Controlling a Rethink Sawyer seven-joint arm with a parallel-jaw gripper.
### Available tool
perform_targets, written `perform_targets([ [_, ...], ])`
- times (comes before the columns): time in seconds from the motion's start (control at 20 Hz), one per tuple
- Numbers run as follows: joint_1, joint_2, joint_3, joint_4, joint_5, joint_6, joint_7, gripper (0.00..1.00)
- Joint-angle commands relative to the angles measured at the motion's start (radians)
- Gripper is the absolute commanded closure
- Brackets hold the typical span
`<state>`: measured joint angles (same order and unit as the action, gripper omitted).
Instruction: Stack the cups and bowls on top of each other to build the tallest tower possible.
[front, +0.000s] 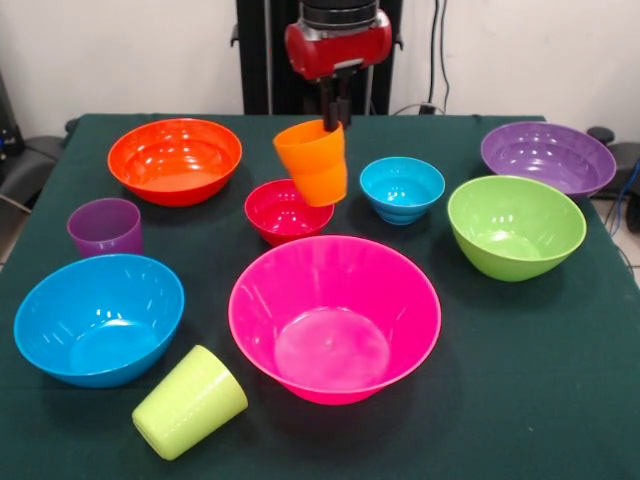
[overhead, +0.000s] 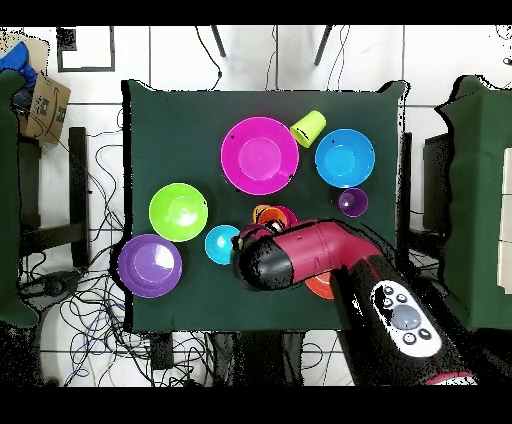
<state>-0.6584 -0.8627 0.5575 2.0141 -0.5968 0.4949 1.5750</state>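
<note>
My gripper (front: 335, 120) is shut on the rim of the ridged orange cup (front: 313, 161), which hangs tilted just above the small red bowl (front: 280, 213). From overhead the arm (overhead: 300, 255) covers the gripper, and only a bit of the orange cup (overhead: 262, 213) and the red bowl (overhead: 285, 216) show. The big pink bowl (front: 334, 317) stands in front of them. Around it are the orange bowl (front: 175, 159), the large blue bowl (front: 98, 317), the small light blue bowl (front: 401, 189), the green bowl (front: 515, 226) and the purple bowl (front: 547, 157). The purple cup (front: 104, 227) stands upright. The lime cup (front: 189, 401) lies on its side.
The table (front: 520, 380) has a dark green cloth; its near right part holds nothing. Cables lie on the floor (overhead: 80, 200) around the table. The overhead view shows a cardboard box (overhead: 45, 108) off the table's corner.
</note>
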Motion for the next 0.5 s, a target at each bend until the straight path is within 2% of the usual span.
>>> perform_targets([
  [0.05,0.084,0.017,-0.032,-0.034,0.056,0.171,0.070,1.00],
  [0.5,0.118,0.018,-0.039,-0.089,0.107,0.265,0.045,1.00],
])
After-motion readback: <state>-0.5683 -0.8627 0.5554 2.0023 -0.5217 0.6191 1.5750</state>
